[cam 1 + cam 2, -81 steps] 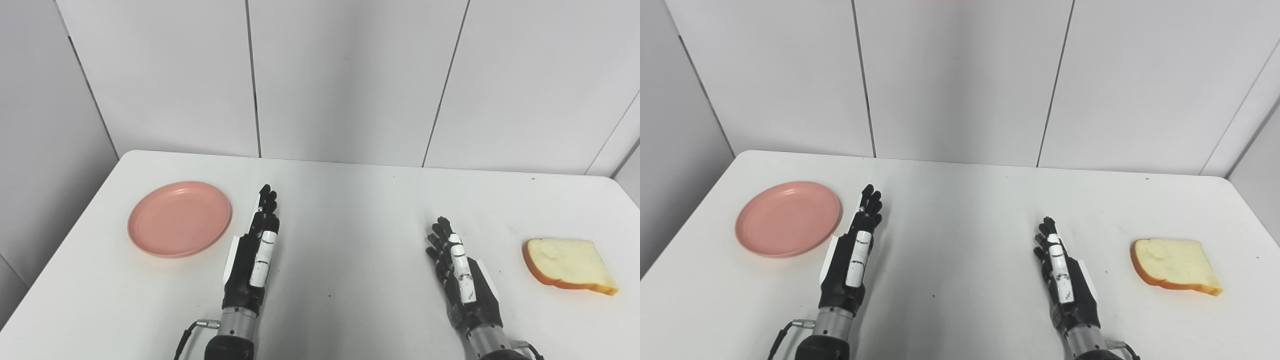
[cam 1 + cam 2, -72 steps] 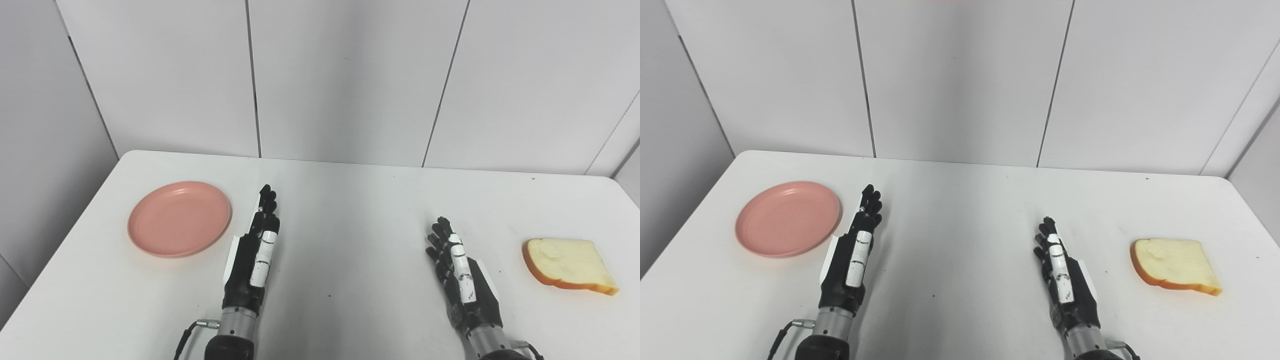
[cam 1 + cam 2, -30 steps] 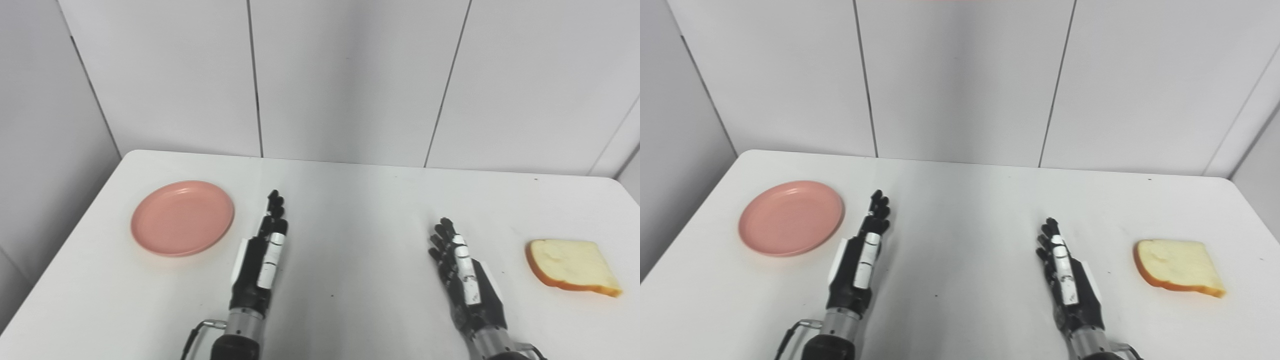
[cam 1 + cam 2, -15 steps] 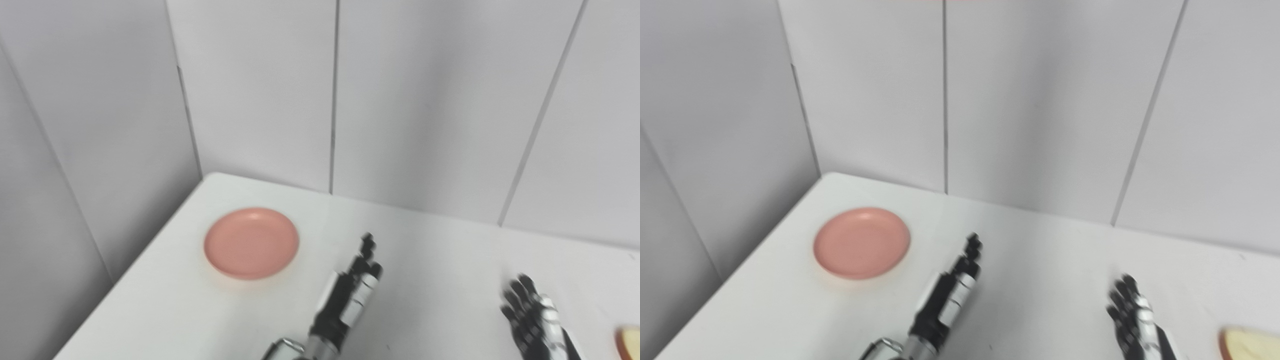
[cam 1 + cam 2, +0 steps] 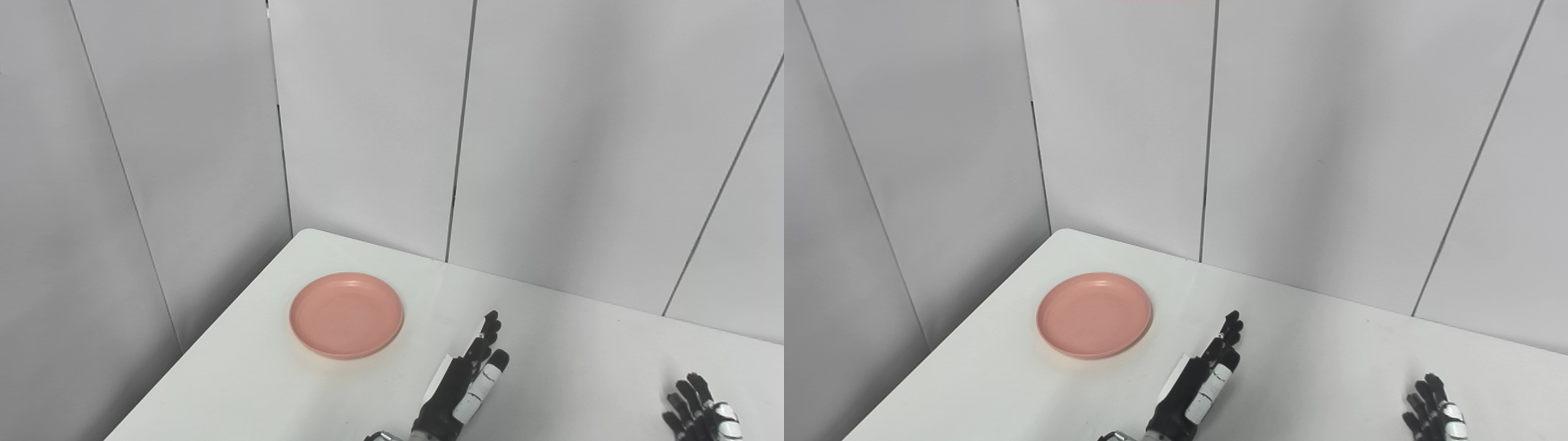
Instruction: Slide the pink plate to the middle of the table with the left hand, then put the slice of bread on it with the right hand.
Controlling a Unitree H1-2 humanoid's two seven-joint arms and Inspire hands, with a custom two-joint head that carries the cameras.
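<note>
Left eye view: the plate (image 5: 346, 314) sits near the table's (image 5: 257, 392) far left corner, up and to the left of my left hand (image 5: 463, 388). That hand is the nearer of the 2 by far. It holds nothing, fingers straight and lying close side by side, pointing up the table and a touch right, so its long axis runs past the plate's right rim, not at it. Plate and hand are apart, bare table between. The plate is empty. My right hand (image 5: 704, 415) just peeks in at the bottom right, fingers spread, empty. The bread is out of frame.

Right eye view: same layout. The plate (image 5: 1094, 314) lies left of and beyond my left hand (image 5: 1196, 389), near but not touching, nothing in it. My right hand (image 5: 1434, 414) waits low at the right edge, fingers apart. I judge the slide needs my left hand to swing left first.
</note>
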